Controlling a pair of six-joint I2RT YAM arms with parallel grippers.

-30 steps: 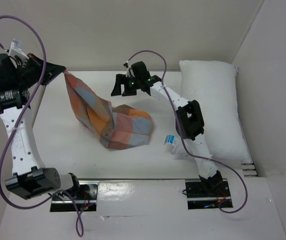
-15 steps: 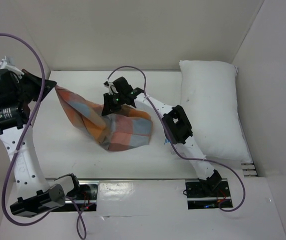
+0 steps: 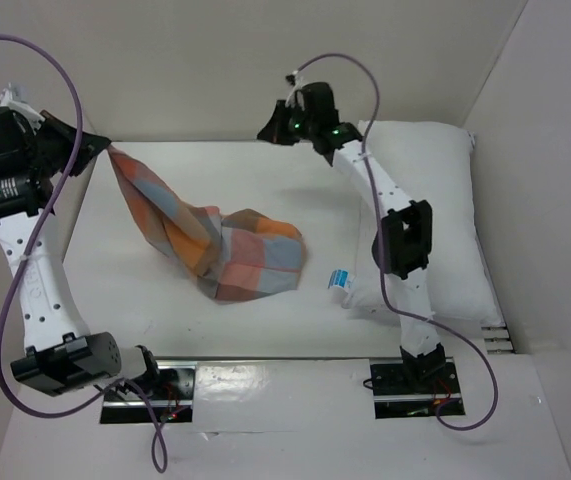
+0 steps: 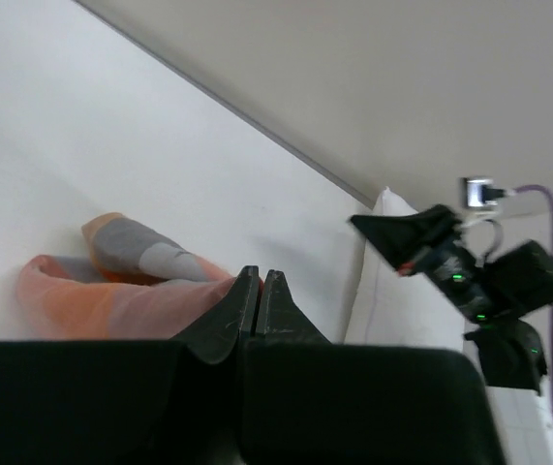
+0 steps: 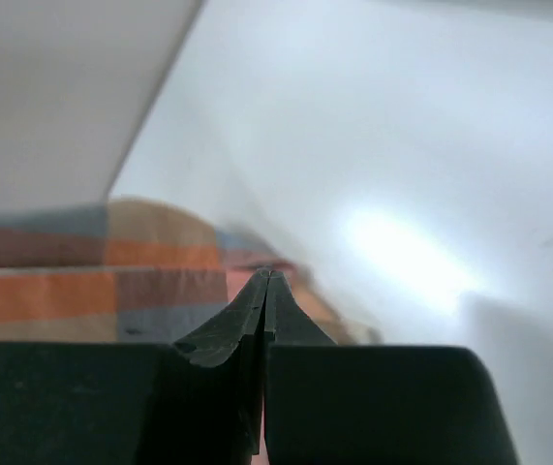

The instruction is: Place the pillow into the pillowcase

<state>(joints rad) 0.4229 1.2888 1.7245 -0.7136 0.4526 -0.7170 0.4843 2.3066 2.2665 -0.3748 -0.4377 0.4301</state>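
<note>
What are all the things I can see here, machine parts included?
pillow: one, plain white, lying along the table's right side
label: one, blue and white, at the pillow's near left corner
pillowcase: one, checked orange, red-orange, light blue and grey, heaped mid-table with one corner lifted to the left
table: one, white, walled in white
cables: two, purple, one looping along each arm
arms: two, white with black joints, bolted at the near edge
left gripper: one, black, shut on the pillowcase's raised corner
right gripper: one, black, shut and empty, raised near the table's far edge
</note>
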